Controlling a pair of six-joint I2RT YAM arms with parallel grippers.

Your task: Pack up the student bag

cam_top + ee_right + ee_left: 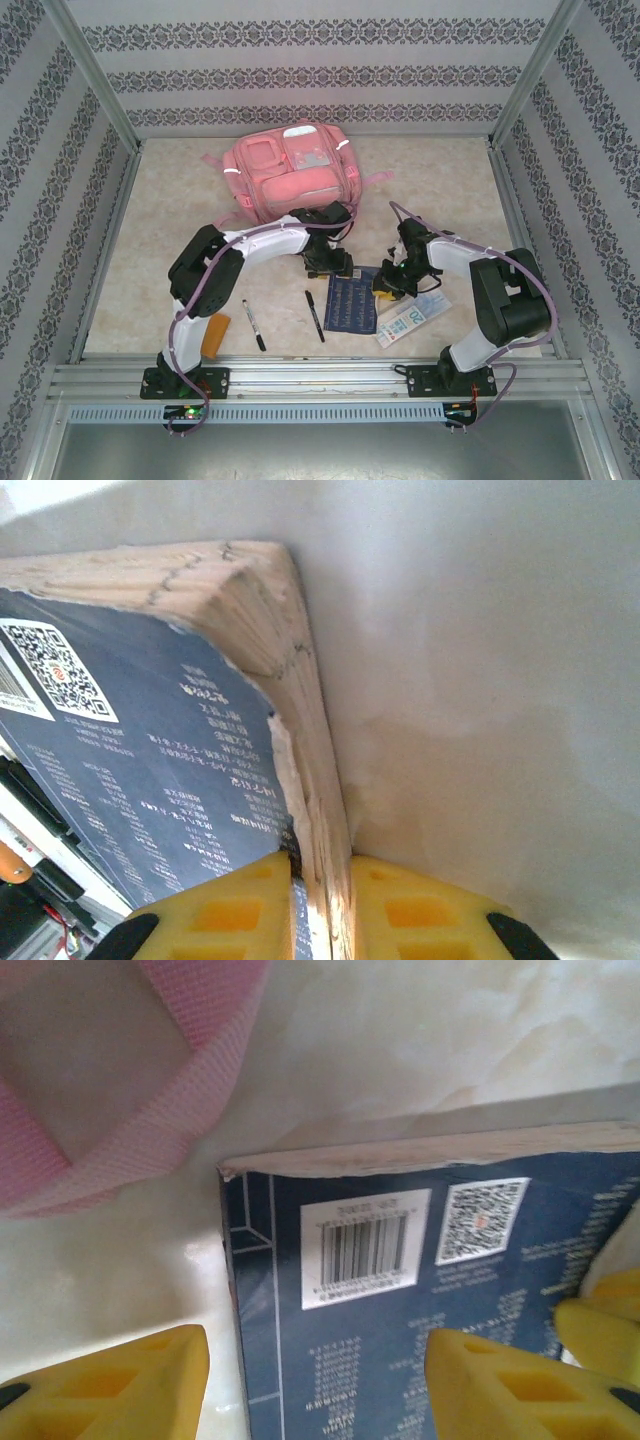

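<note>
The student bag [290, 175] is a pink backpack lying at the back middle of the table; one of its pink straps [150, 1140] shows in the left wrist view. A dark blue book [350, 300] lies in front of it. My left gripper [328, 268] hovers open over the book's [400, 1340] barcode corner, one yellow finger [120, 1385] off its edge and the other above the cover. My right gripper [320, 910] is shut on the book's [150, 740] page edge at its right side, which is tilted up off the table.
A black pen and a white pen with a black cap lie near the front edge, with an orange object [215, 335] by the left arm's base. A white printed booklet [410, 320] lies under the right arm. Metal frame rails border the table.
</note>
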